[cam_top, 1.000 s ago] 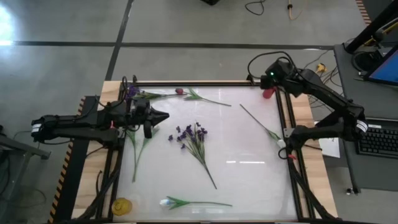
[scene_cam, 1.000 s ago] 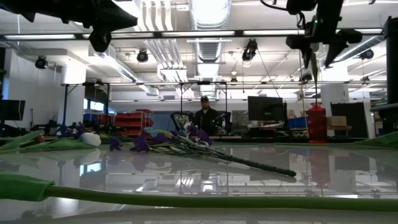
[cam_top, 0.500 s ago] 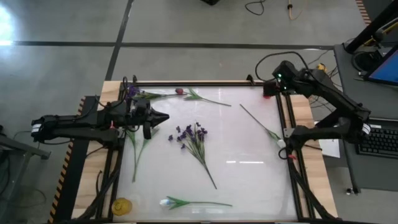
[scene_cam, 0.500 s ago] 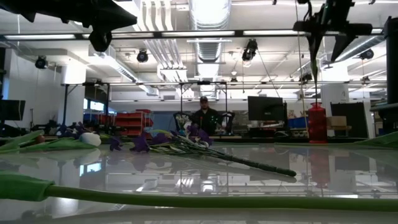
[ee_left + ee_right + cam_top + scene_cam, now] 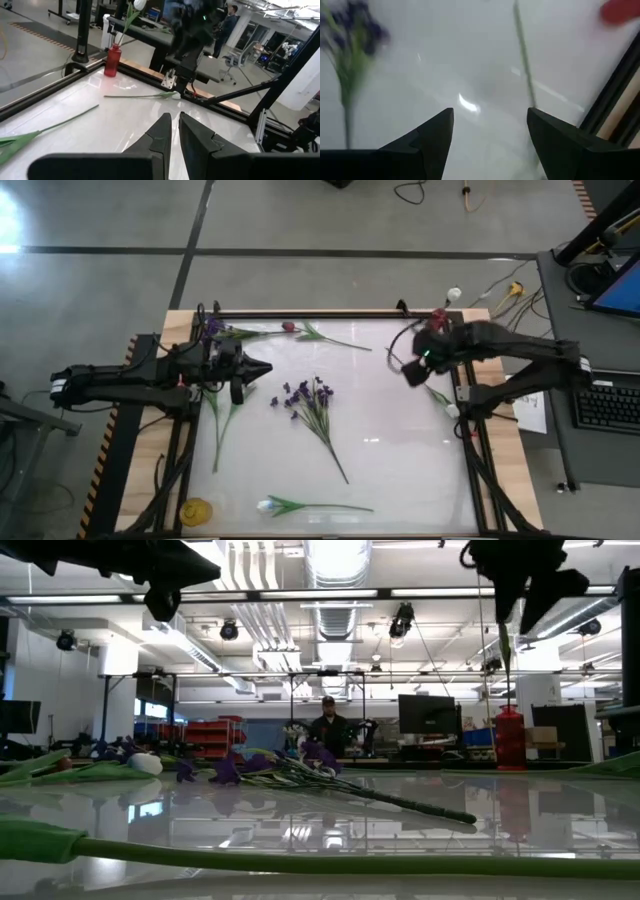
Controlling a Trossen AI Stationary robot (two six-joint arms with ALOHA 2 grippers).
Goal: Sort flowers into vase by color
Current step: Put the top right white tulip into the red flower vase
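Observation:
A red vase [image 5: 436, 321] stands at the table's far right corner with a white tulip [image 5: 455, 295] upright in it. My right gripper [image 5: 410, 372] hangs open over the table, left of and nearer than the vase, pointing steeply down; a white flower's stem [image 5: 522, 45] lies on the table below it. A purple spray [image 5: 310, 402] lies at mid-table, a pink-red bud flower [image 5: 290, 327] by the far edge, and another white tulip [image 5: 270, 505] by the near edge. My left gripper [image 5: 262, 367] hovers shut and level at the left.
A yellow object [image 5: 196, 508] sits at the near left corner. A purple sprig and leaves [image 5: 218, 331] lie at the far left, and a green stem [image 5: 222, 425] lies below my left gripper. Black rails [image 5: 458, 375] frame the table. A person [image 5: 328, 726] stands far behind.
My right gripper has swung away from above the red vase toward the table's left and near edge, and has tipped and rolled so that it points more steeply down. The white tulip stays upright in the vase.

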